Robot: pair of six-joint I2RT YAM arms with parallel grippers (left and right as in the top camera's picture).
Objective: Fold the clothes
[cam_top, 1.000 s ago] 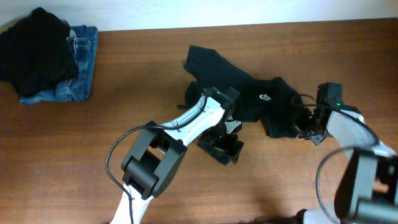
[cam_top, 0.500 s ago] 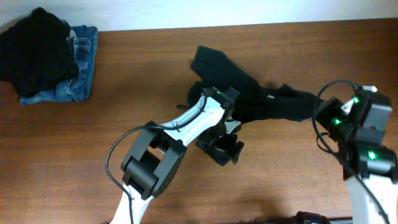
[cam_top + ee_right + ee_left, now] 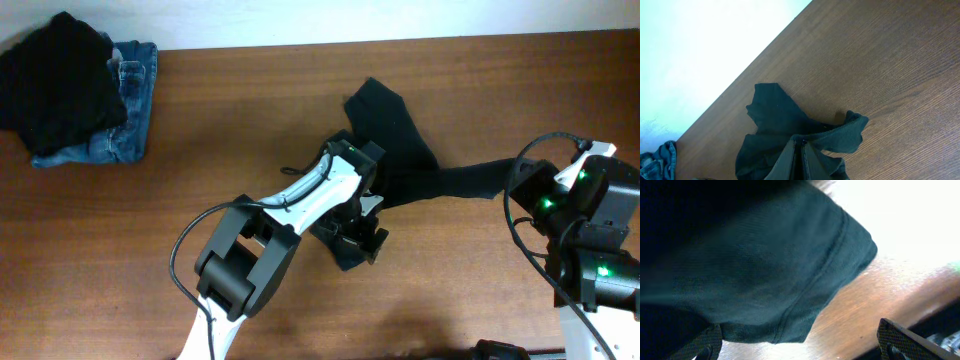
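Brown wooden table (image 3: 200, 150) fills the overhead view, and far out to the left of both arms sits a pile that is no part of this step: a black garment (image 3: 60, 75) on top of blue jeans (image 3: 125, 135). Next comes the left gripper (image 3: 352, 240), low over the wood with its jaws spread as wide as they go and nothing pinched between them. Its wrist camera shows a hemmed edge of the T-shirt (image 3: 390, 125) lying just ahead of the open jaws and reaching in between them on one side, with bare wood on the other. The shirt itself is crumpled, not flat. Its bulk lies beyond the left jaws, and one strip runs from there in a drawn-out band to the right gripper (image 3: 801, 159). That gripper's jaws are pressed flat together on a bunched fold of the dark cloth, and the rest of the shirt trails away in front of them toward the middle of the table. Folding proper has not begun. The step in hand looks like spreading the shirt out, with the right arm lifting one end up. The next move probably calls for the left jaws to close on the hem in front of them, so the two arms can stretch the cloth flat before any fold.
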